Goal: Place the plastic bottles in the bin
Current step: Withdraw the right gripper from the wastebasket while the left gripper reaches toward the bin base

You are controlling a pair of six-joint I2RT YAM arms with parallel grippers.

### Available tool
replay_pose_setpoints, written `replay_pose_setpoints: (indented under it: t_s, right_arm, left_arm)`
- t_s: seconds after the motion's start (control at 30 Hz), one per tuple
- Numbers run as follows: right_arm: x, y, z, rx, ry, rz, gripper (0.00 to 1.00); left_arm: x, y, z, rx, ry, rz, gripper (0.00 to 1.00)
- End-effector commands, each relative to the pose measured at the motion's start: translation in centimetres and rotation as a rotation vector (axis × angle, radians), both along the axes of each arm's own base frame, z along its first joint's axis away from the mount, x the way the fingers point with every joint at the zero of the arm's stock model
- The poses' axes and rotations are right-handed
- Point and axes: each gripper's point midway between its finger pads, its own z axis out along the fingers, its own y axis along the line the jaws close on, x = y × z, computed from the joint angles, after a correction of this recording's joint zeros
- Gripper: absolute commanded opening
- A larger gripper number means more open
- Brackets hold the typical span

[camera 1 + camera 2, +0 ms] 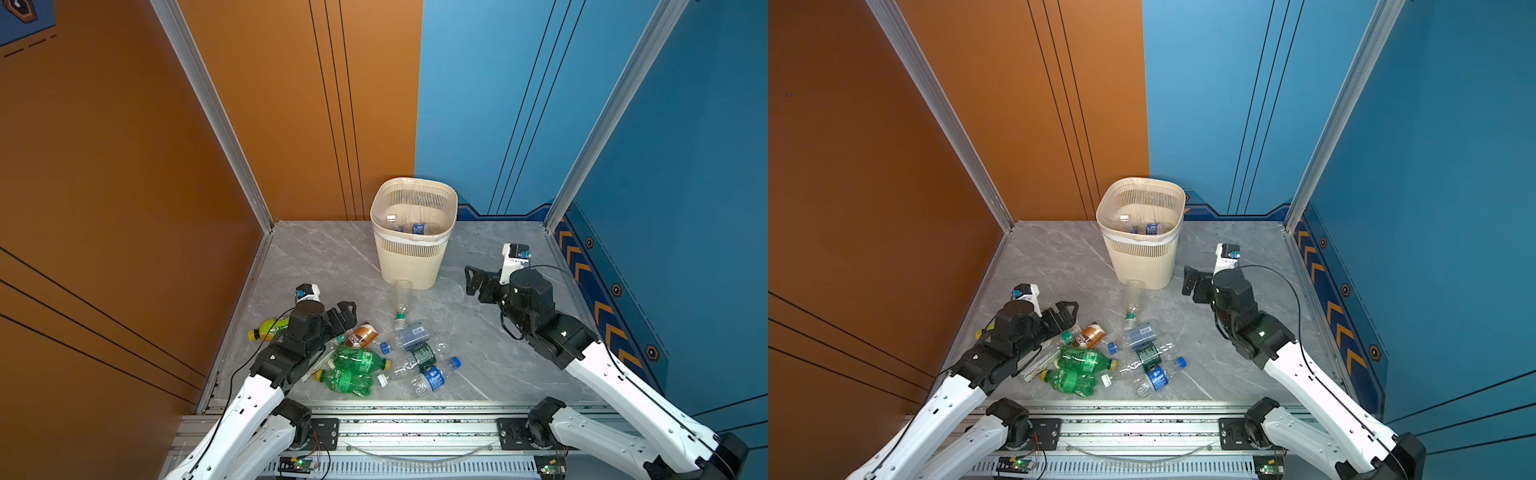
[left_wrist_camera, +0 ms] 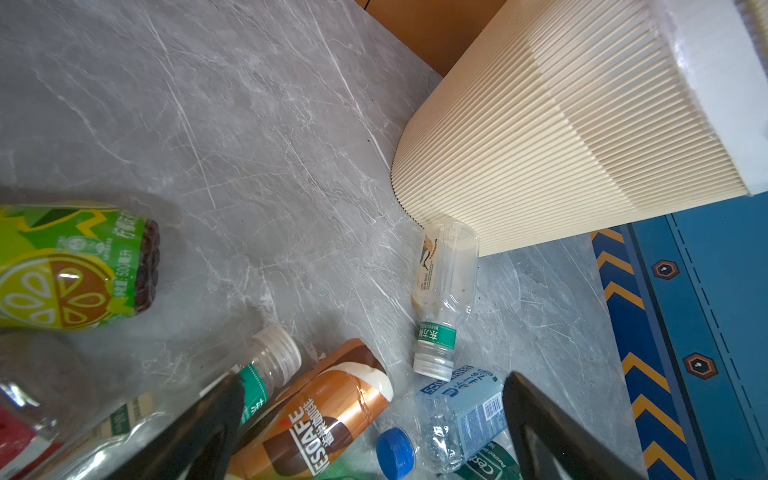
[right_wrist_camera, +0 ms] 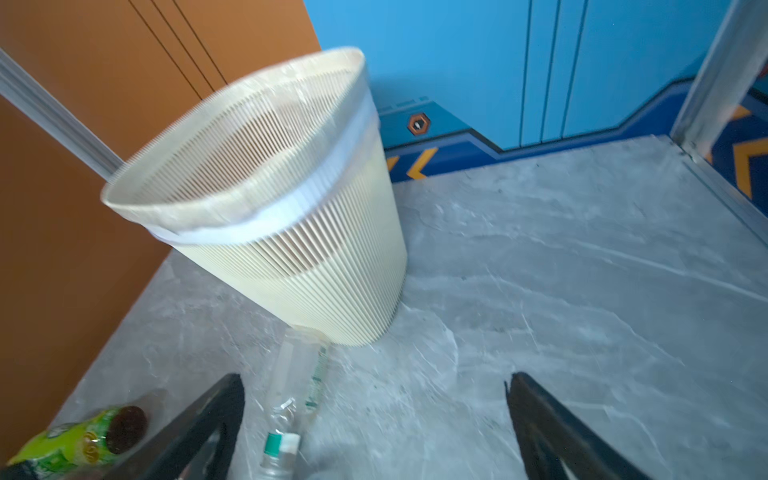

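While neither arm carries anything, task state: a few bottles sit inside the bin (image 1: 411, 266) at upper centre, but the heap of plastic bottles (image 1: 422, 355) lies on the marble floor (image 1: 478, 340) at lower centre. The job reads as early.
Lemon-tea bottle (image 1: 269, 328): on its side at lower left, leftmost of all and partly hidden by the left arm. It lies apart from the heap, so it would need its own reach.
Left gripper (image 1: 348, 313): jaws spread wide and holding nothing, poised over the heap's left edge. Its wrist view frames the coffee bottle between the fingers, which reads as lining up a pick.
Coffee bottle (image 1: 362, 336): brown and orange, lying just right of that gripper. Its upper side is bare, so it is likely the easiest grab.
Green bottles (image 1: 359, 360): two with yellow caps, side by side below the coffee bottle, pressed together so neither should roll.
Clear bottle (image 1: 402, 301): at centre frame, with a green neck band. Its base is against the bin's foot and its cap points toward the heap, so the wall stops it rolling.
Blue-labelled bottles (image 1: 434, 377): crumpled, with blue caps, on the heap's right side.
Bin: upright at the back between the arms, where either could probably reach it. The liner is folded over the rim, and a binned bottle (image 1: 419, 227) shows inside.
Right gripper (image 1: 469, 281): at centre right, jaws wide apart and empty, pointing at the bin's wall, near it but not touching.
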Motion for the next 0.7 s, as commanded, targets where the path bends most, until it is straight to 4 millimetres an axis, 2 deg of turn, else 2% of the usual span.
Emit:
replay_pose_setpoints:
  t_s: [0.0,0.13,0.23,0.4,0.6,0.63,0.67]
  right_arm:
    - [-1.1,-2.0,-2.8,-0.010,0.075,-0.080,1.00]
    - [-1.1,-2.4,-3.0,-0.022,0.087,-0.092,1.00]
    - [-1.0,-2.4,-3.2,-0.023,0.094,-0.096,1.00]
    - [-1.2,-2.7,-3.4,-0.021,0.098,-0.106,1.00]
    - [-1.6,-3.3,-3.7,-0.016,0.104,-0.119,1.00]
    - [-1.6,-3.4,-3.7,-0.014,0.103,-0.121,1.00]
    - [-1.7,-3.5,-3.8,-0.014,0.105,-0.122,1.00]
  left_arm:
    - [0.3,-0.9,0.1,-0.020,-0.007,-0.025,0.99]
    - [0.9,-1.8,0.3,0.002,0.002,-0.041,0.99]
    - [1.8,-3.5,0.3,0.039,0.027,-0.083,0.98]
    - [3.6,-7.4,0.0,0.148,0.073,-0.179,0.98]
    - [5.2,-12.4,-1.8,0.283,0.145,-0.290,0.97]
    - [5.3,-13.0,-2.6,0.300,0.165,-0.303,0.97]
    - [5.7,-13.7,-2.4,0.304,0.162,-0.310,0.98]
